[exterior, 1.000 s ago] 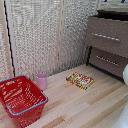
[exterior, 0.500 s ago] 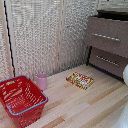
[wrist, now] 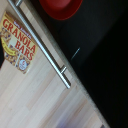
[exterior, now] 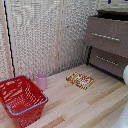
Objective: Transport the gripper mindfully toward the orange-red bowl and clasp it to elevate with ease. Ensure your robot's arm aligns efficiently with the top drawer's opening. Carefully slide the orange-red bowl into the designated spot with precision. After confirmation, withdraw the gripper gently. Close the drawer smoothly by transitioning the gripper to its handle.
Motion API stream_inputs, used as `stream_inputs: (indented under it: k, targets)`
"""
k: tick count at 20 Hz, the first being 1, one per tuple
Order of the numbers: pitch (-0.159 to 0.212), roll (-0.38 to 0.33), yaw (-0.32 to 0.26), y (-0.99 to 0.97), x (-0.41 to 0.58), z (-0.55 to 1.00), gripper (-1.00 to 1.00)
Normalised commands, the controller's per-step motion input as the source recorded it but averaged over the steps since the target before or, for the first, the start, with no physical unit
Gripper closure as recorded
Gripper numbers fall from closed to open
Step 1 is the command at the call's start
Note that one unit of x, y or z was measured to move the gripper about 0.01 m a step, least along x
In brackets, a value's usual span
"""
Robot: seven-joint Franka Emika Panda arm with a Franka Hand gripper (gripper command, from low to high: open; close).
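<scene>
Orange-red bowl lies beyond the handle.

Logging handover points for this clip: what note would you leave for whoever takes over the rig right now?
Tool: not in either view. Only a white bit of arm shows at the exterior view's right edge.
Bowl: sits on a dark surface just past the handle, seen in the wrist view only. Whether that surface is inside the top drawer cannot be told.
Done: possibly the placing, but it is unconfirmed.
Left: check that the bowl is in the drawer, then push the drawer shut by the handle.
</scene>
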Motion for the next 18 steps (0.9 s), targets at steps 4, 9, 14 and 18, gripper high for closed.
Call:
stream_inputs:
  k: [4,9,14,18]
  targets:
    - [0.172,-0.287,0.116,0.24,-0.207,-0.3,-1.0]
    - [0.163,-0.289,0.106,0.3,-0.048,-0.38,-1.0]
    - [0.095,-0.334,0.096,0.32,0.025,-0.44,-1.0]
    - [0.062,-0.372,0.09,0.22,0.01,-0.31,-1.0]
